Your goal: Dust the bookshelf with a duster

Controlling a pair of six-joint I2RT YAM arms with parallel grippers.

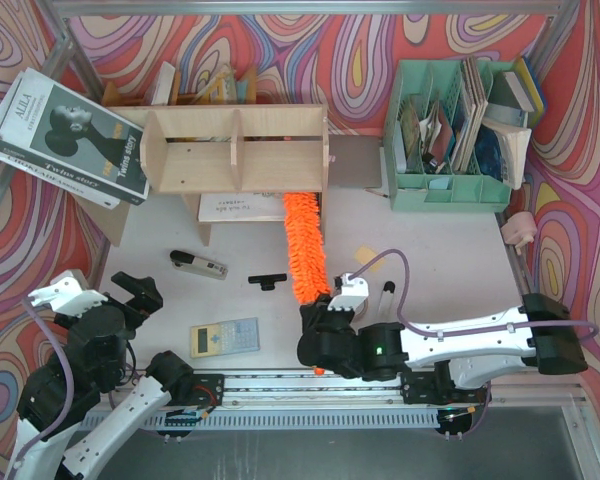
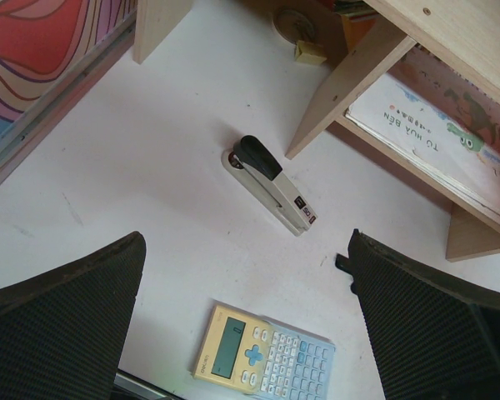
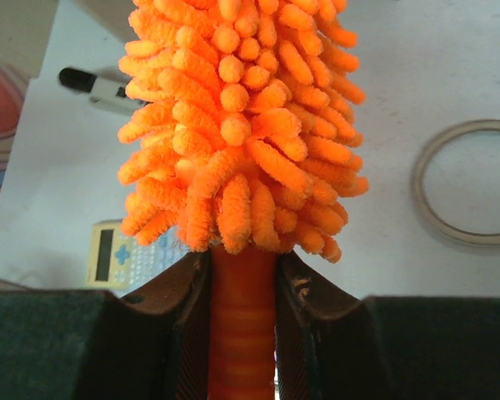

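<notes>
The bookshelf, a low plywood unit with upright dividers, stands at the back left; its leg and lower board show in the left wrist view. The orange fluffy duster lies lengthwise from the shelf's right end towards the near edge. My right gripper is shut on the duster's thin orange handle, the fluffy head filling that wrist view. My left gripper hovers open at the near left, above the table, its fingers wide apart and holding nothing.
A stapler, a calculator and a small black clip lie on the table. A mint-green file organizer stands back right. A book leans at the left. A tape ring lies right of the duster.
</notes>
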